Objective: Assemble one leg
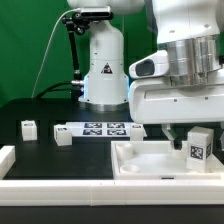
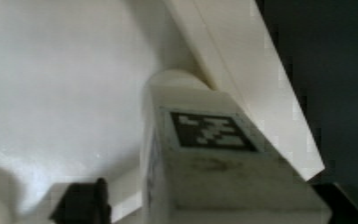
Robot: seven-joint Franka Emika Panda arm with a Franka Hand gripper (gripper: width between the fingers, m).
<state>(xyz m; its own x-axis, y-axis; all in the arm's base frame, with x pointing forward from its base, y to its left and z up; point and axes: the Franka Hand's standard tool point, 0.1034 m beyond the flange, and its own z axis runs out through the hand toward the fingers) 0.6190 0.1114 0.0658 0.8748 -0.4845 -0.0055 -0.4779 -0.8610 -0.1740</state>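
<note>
The leg [image 1: 198, 146] stands upright between the open fingers of the claw [image 1: 192, 143], over the tray's [image 1: 140, 163] corner; misalignment with the wall could cause jamming or tilting

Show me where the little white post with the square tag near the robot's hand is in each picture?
Exterior view: the leg stands upright at that view's right, under the gripper, at the edge of the white tray.
Wrist view: the leg fills the middle, seen close, beside the tray.
Shared landmark: the black-and-white tag on the leg's side.
</note>
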